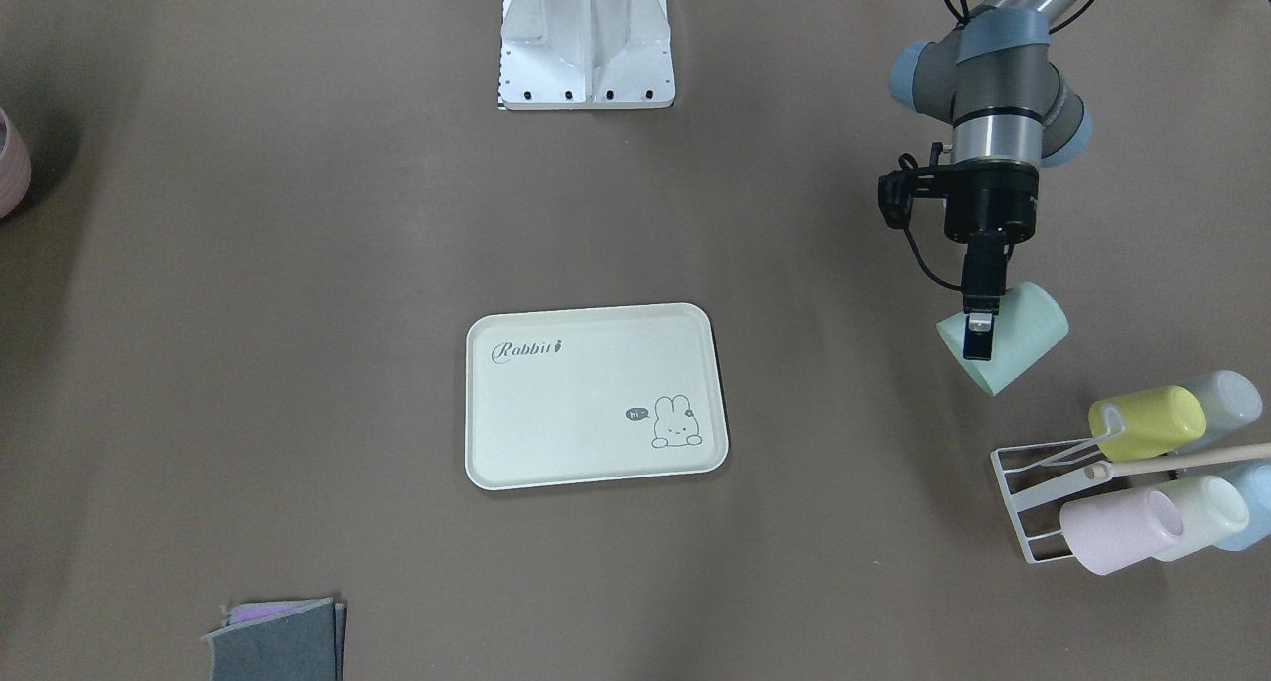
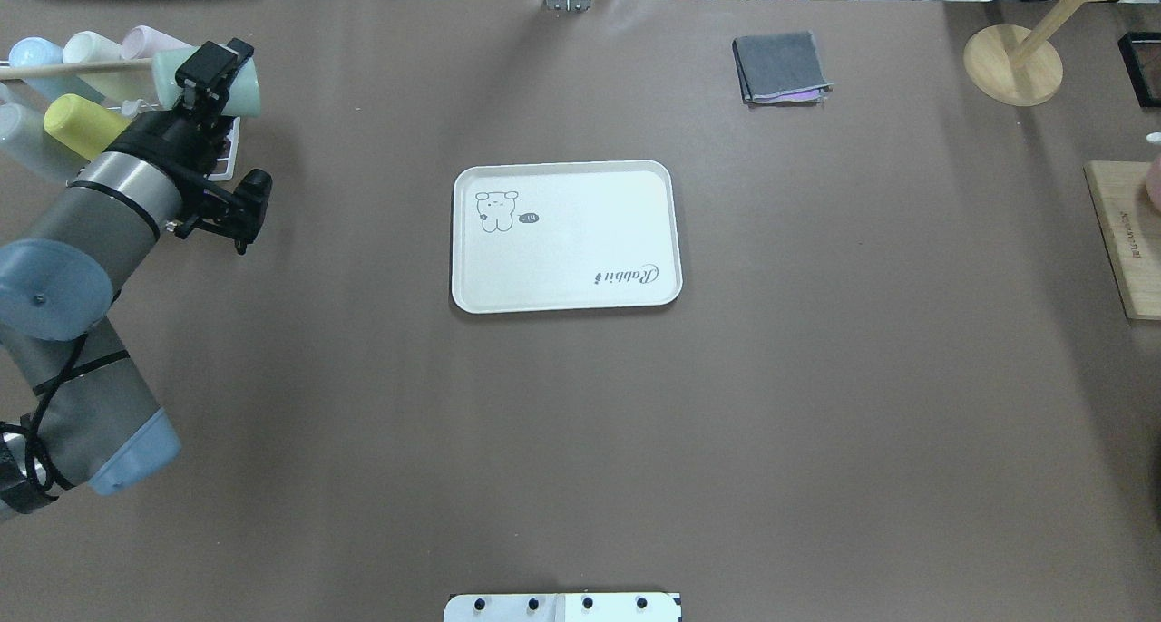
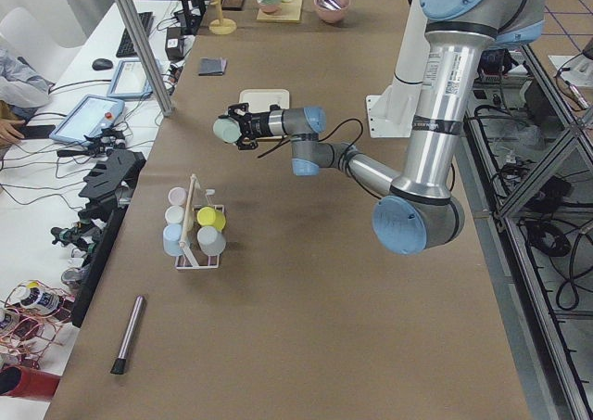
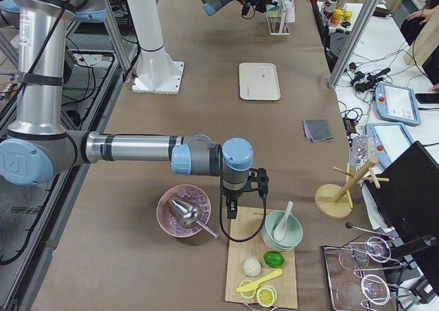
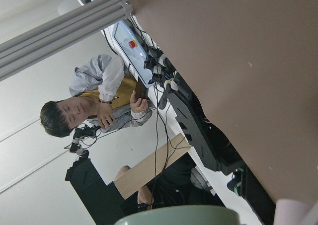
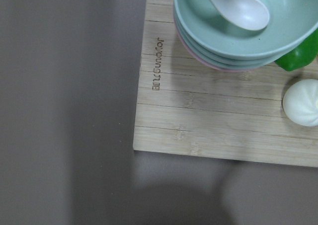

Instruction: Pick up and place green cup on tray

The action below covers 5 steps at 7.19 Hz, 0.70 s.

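Because its body is clenched by the left gripper (image 1: 979,339), the green cup (image 1: 1033,329) is held tilted, clear of the rack (image 1: 1010,505) near the worktop's far-left corner; the tray (image 1: 586,403) lies mid-worktop, well apart.

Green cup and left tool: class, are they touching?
Touching. The front-facing view shows the left tool clamped on the green cup, one finger against its outer side.

Tray (image 1: 586,453): grey script "Rabbit" in one corner. A small dark speech bubble (image 1: 636,414) reading "hi~" sits beside the bunny drawing (image 1: 676,423) in the opposite corner.
Wooden board (image 6: 208,125): one burnt-in word near its edge, letters not surely legible.
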Each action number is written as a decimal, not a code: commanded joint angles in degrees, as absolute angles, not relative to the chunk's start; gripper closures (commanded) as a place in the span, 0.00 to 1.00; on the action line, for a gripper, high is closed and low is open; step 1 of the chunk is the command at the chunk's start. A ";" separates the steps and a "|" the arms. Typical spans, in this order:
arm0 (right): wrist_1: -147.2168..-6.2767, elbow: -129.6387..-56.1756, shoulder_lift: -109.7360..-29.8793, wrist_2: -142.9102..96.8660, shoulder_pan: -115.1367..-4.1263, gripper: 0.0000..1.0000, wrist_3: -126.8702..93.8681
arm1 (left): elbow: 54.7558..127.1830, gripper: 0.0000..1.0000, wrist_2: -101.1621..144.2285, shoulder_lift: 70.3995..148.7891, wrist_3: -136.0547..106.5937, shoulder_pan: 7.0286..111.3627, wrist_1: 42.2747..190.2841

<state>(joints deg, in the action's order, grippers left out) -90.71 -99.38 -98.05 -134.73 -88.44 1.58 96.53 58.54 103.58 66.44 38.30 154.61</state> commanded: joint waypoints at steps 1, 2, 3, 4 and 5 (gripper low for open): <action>-90.70 -99.23 -98.00 -134.30 -88.51 0.00 1.58 | 96.16 0.22 60.20 110.62 57.69 35.35 150.31; -90.70 -99.14 -98.00 -134.21 -88.51 0.00 1.58 | 96.24 0.22 60.12 113.35 53.57 32.29 148.12; -90.62 -99.05 -98.00 -134.21 -88.51 0.00 1.58 | 95.98 0.22 60.03 115.47 50.31 30.86 145.92; -90.62 -98.88 -97.91 -134.12 -88.51 0.00 1.58 | 94.32 0.22 60.12 117.40 46.45 29.11 145.29; -90.62 -98.88 -97.82 -134.21 -88.51 0.00 1.50 | 92.13 0.22 60.12 119.42 43.45 28.83 145.37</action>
